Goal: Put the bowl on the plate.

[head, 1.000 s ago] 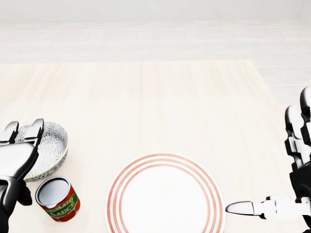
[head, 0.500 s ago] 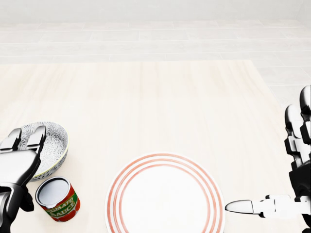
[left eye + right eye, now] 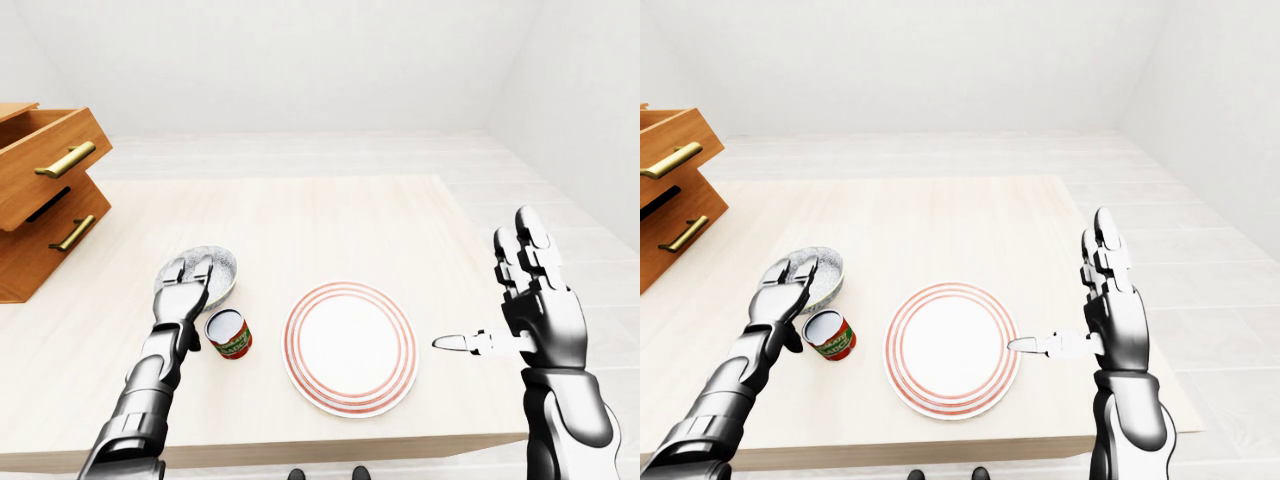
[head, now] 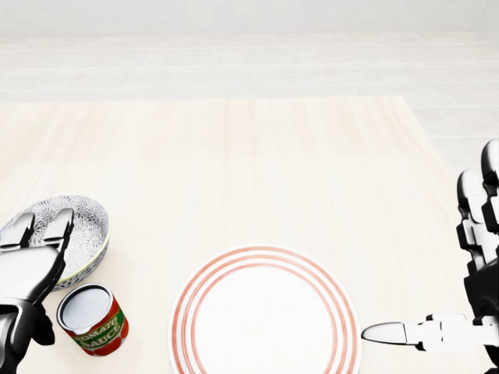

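Head view close and steep: table (image 4: pixel 257 156) top and pale floor beyond it, arms cut at the edges. Eye views wider: whole table, both forearms, wooden drawers (image 3: pixel 45 190) at far left with top drawer pulled out. Drawers not in head view.

Bowl (image 4: pixel 87 226) at lower left of head view, on table, left of plate (image 4: pixel 265 315) and well apart from it. Just above can (image 4: pixel 93 318); contact between the two not clear. Mouth up, grey pattern inside. Round, so no long axis to name. Left part hidden under fingers in head view, more of the rim clear in left-eye view.

Left hand (image 4: pixel 30 265) over bowl's left rim. Fingers (image 4: pixel 62 226) straight, pointing to view top, laid across rim and interior, not closed round it. Thumb dark, low, beside can. Resting on the rim or just above it: cannot tell in any view.

Right hand (image 3: pixel 535 305) at right, well apart from bowl. Fingers apart and upright, thumb straight out to the left, tip just beside plate's right rim, small gap between. Upright fingers whole only in eye views, cropped by right edge in head view.

Plate bare, red rings round rim, flat by table's bottom edge. Bottom cut off in head view, whole in eye views. Can on end, closed grey lid up, red and green tomato sauce label.
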{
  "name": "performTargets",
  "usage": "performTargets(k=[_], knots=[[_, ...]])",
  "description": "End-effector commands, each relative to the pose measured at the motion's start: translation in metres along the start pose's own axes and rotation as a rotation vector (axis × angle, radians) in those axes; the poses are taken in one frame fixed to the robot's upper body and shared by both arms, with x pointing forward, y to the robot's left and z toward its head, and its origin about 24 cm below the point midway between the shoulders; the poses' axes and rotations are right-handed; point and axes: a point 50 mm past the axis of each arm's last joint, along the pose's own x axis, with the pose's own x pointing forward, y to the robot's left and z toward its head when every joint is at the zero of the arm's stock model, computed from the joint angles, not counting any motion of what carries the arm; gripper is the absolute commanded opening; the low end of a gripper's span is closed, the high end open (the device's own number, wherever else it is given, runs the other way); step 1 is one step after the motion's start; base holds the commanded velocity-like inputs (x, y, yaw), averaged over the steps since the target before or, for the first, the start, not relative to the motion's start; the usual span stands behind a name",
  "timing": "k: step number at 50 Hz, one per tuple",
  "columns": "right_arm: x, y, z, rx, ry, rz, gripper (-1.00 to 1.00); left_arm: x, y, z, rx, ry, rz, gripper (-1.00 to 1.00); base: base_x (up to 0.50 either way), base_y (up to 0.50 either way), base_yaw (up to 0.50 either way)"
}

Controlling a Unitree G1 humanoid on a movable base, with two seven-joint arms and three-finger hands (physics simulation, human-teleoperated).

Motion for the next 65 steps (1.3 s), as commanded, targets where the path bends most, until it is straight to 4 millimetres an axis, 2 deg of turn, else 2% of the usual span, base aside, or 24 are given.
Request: performTargets(k=[1,7,8,9,10,11,12,15,40,65], knots=[[-0.001,0.0,0.001,-0.002,0.0,0.0,1.0,0.001,-0.002,-0.002,-0.001,0.009,0.002,1.0,0.0,0.0,0.0],[0.0,0.001,0.0,-0.003,0.002,0.001,1.0,0.001,0.0,-0.004,-0.004,0.012,0.001,1.0,0.0,0.0,0.0],[0.0,0.001,-0.001,-0.005,0.004,0.001,1.0,0.001,0.0,-0.004,-0.005,0.013,0.0,0.83,0.0,0.0,0.0],[0.0,0.001,0.0,-0.005,0.003,0.001,1.0,0.001,0.0,-0.005,-0.004,0.013,0.0,0.48,0.0,0.0,0.0],[0.0,0.001,0.0,-0.005,0.003,0.001,1.0,0.001,0.0,-0.005,-0.004,0.013,0.0,0.48,0.0,0.0,0.0],[0.0,0.001,0.0,-0.006,0.002,0.002,1.0,0.001,0.001,-0.005,-0.004,0.013,0.0,0.18,0.0,0.0,0.0],[0.0,0.001,0.001,-0.007,-0.001,0.001,1.0,0.001,0.001,-0.005,-0.005,0.013,-0.002,-0.62,0.0,0.0,0.0],[0.0,0.0,0.003,-0.008,-0.011,0.0,1.0,0.001,0.001,-0.005,-0.005,0.013,-0.002,-1.0,0.0,0.0,0.0],[-0.002,0.003,-0.002,-0.013,0.016,0.01,1.0,-0.004,0.004,-0.009,0.0,0.013,-0.002,-1.0,0.0,0.0,0.0],[-0.005,0.001,0.0,-0.015,0.014,0.007,1.0,-0.004,0.043,-0.008,-0.053,-0.001,0.082,-1.0,0.0,0.0,0.0]])
